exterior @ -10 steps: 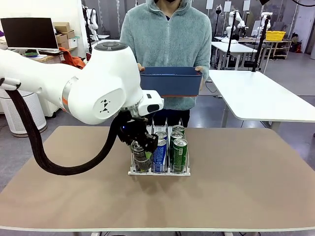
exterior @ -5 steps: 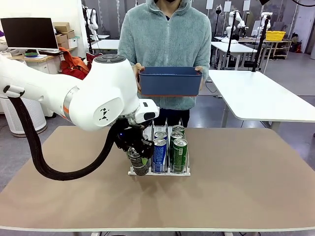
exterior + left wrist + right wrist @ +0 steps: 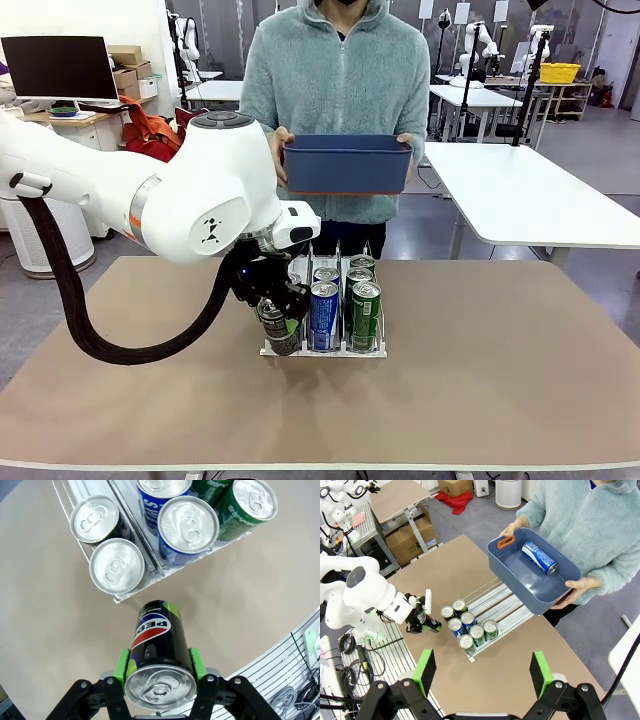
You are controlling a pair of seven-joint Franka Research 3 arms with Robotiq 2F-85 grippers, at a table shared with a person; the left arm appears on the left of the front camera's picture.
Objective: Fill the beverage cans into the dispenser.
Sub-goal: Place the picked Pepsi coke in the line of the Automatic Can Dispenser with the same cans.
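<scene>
Okay, left gripper [image 3: 159, 663] clamps black Pepsi can [image 3: 156, 641], dispenser [image 3: 131, 594] at 12 o'clock. From the gaping right gripper [image 3: 482, 672]: blue can [image 3: 538, 557] in bin [image 3: 512, 575].

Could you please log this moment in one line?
left claw: shut on black Pepsi can, at dispenser front | right claw: open | person: holds blue bin

Person [image 3: 600, 525] holds blue bin [image 3: 540, 587] containing one blue can [image 3: 539, 557]
</scene>
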